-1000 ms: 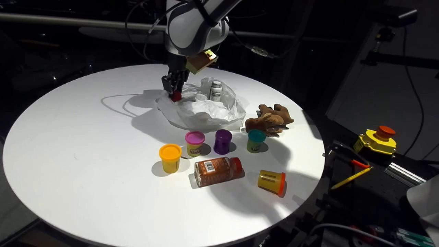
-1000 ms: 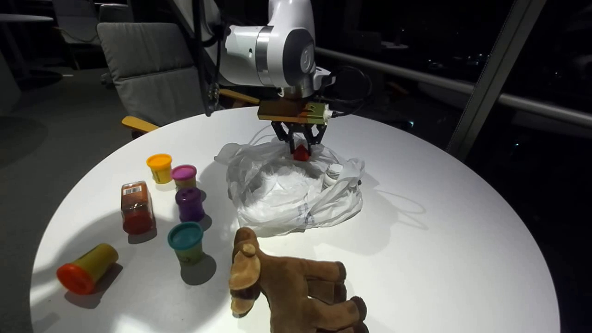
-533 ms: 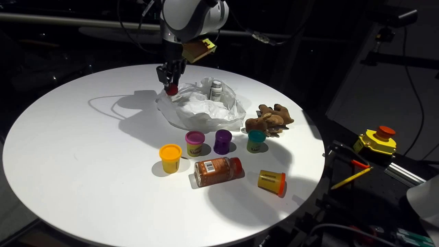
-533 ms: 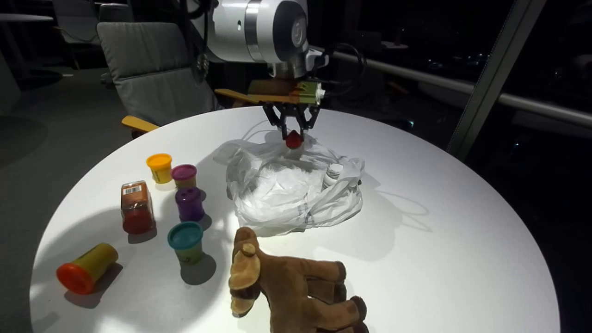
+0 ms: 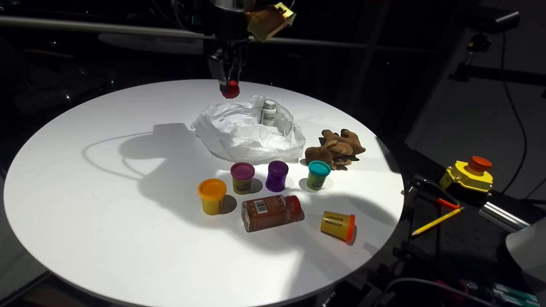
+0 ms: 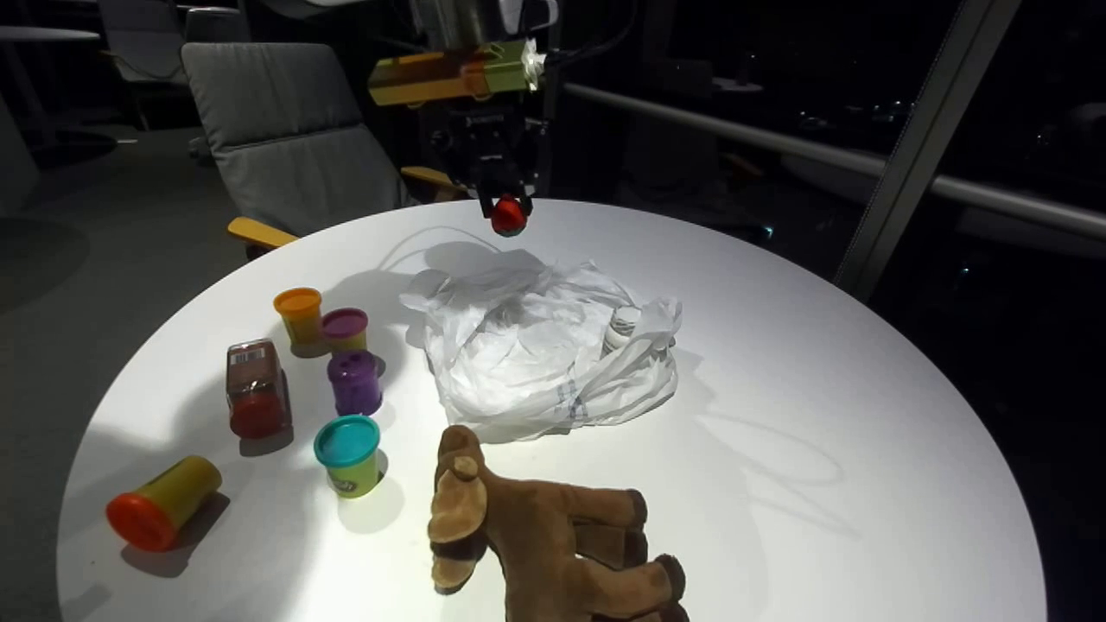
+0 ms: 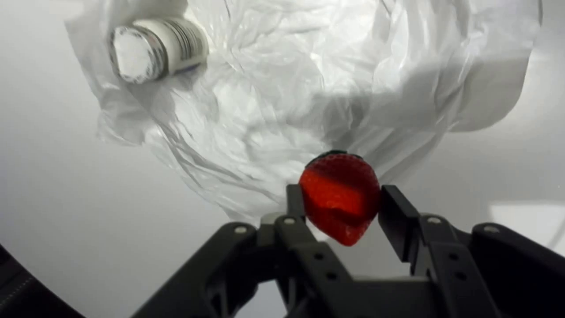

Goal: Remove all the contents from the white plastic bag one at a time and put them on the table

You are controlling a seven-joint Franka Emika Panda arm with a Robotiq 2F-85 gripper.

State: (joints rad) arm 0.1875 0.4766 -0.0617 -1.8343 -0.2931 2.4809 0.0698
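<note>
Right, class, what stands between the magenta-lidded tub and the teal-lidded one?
The purple container stands between the magenta-lidded tub and the teal-lidded tub, in both exterior views.

The gripper (image 7: 342,201) is built in black, with 2 square-edged fingers (image 7: 399,216). 4 pale round screw heads (image 7: 434,220) and small dark holes (image 7: 453,256) are set along its links (image 7: 472,296). A boxy wrist housing (image 6: 454,76) is coloured gold, orange and green; a dark cable (image 6: 596,50) and silver collar (image 6: 458,22) are seen.
</note>
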